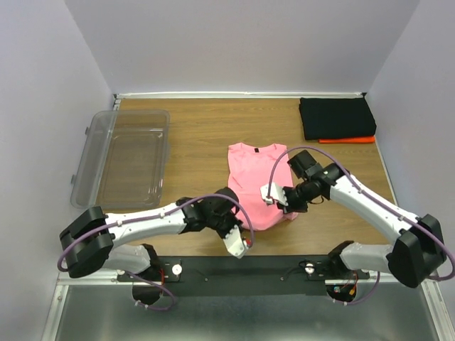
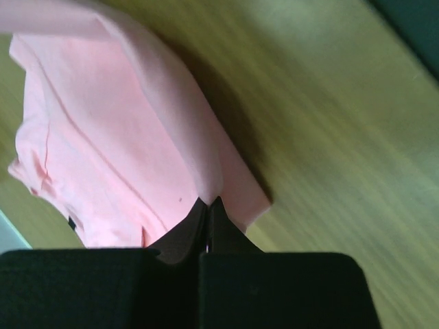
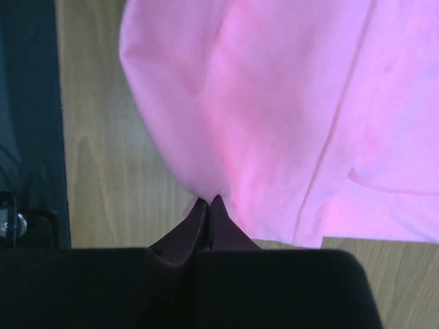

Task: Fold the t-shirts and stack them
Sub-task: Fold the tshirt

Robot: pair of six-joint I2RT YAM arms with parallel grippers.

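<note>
Your left tool [image 2: 209,203] is pinched closed on an edge of the bright pink cotton t-shirt [image 1: 250,177], with fabric rising from its tips. Your right tool [image 3: 208,201] is clamped tight on another edge of that shirt. The shirt lies between the two tools on the wooden counter [image 1: 199,135]. Well beyond the right tool, a folded black t-shirt [image 1: 335,117] sits on an orange-red t-shirt [image 1: 348,140]. A clear plastic tub [image 1: 121,160] lies beyond the left tool.

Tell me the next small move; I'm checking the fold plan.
Probably lift both pinched spots and carry them toward the shirt's far end: the left tool and right tool are each shut on the pink shirt's near edge, which isn't folded over yet.
</note>
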